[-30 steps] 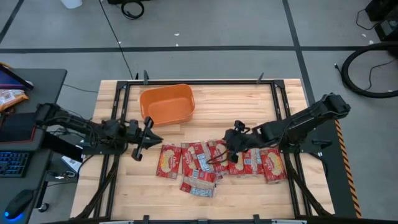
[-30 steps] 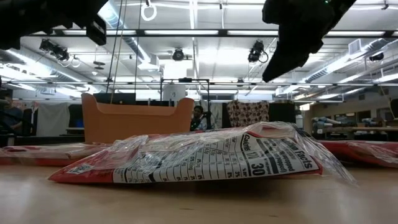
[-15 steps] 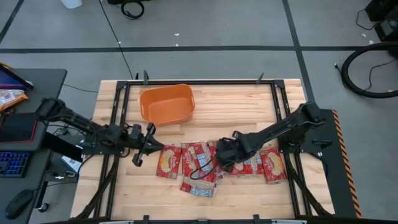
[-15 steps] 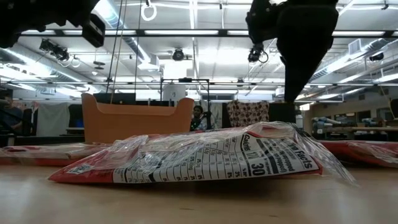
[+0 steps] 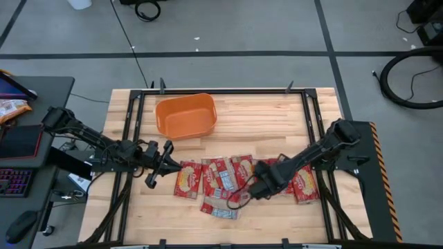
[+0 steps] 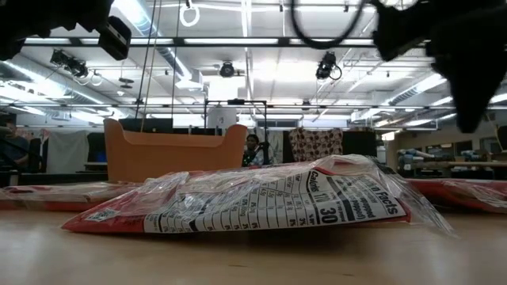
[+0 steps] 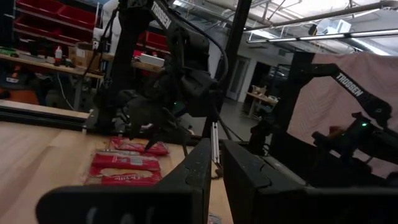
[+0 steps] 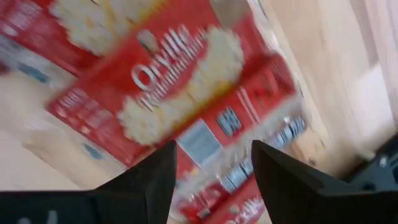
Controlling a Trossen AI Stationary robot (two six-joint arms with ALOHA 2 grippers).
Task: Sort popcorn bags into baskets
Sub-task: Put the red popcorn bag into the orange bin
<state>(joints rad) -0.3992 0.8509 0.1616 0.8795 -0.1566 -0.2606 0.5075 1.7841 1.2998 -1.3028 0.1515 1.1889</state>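
Hovering low over the overlapping popcorn bags (image 5: 228,181) at the table's near middle, the right gripper (image 5: 250,191) has its fingers spread and empty; we judge it may pinch two packets together. We note the left gripper (image 7: 214,163) nearly closed, empty, and the orange basket (image 5: 185,116) far left, unfilled.

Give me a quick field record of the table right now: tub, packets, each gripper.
tub: orange plastic tub, far side of the wooden table, no packets visible inside
packets: flat red popcorn packets clustered along the near side, some overlapping
right gripper: right gripper open, low over the packets, holding nothing
left gripper: left gripper slightly open and empty, beside the cluster's left end
sorted so far: none
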